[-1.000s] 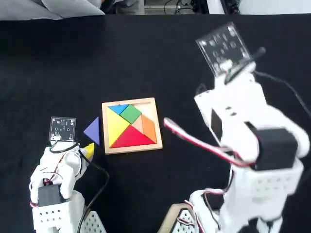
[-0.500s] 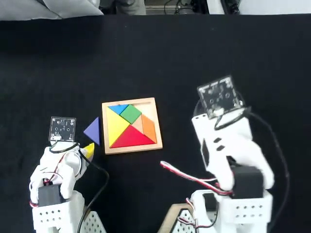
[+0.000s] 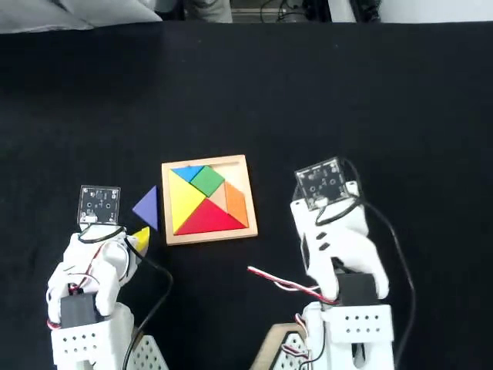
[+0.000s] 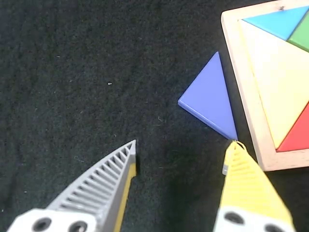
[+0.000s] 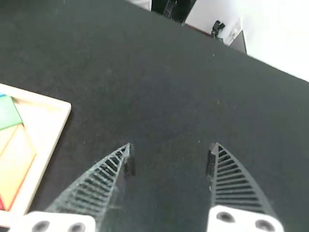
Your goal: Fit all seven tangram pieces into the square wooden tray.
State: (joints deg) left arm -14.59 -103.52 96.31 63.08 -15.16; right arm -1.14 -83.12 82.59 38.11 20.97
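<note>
- Tangram pieces (image 3: 196, 202) in blue, green, yellow, red and orange are seen lying flat inside the square wooden tray (image 3: 209, 237).
- A purple triangle (image 4: 211, 99) is left outside on the black cloth (image 3: 308, 92), just beside the tray's rim on the left arm's side.
- The left gripper (image 4: 184, 143) is held spread over the cloth, its yellow finger (image 4: 246, 179) tipped at the purple triangle's corner.
- The right gripper (image 5: 170, 146) is held spread above the cloth on the tray's other side, with nothing pinched.

I see a pale wooden tray (image 3: 204, 159), blue triangle (image 3: 187, 171), green square (image 3: 207, 179), yellow triangle (image 3: 185, 202), red triangle (image 3: 210, 219), orange piece (image 3: 236, 202), periwinkle triangle (image 3: 147, 206), black table (image 3: 308, 100).
</note>
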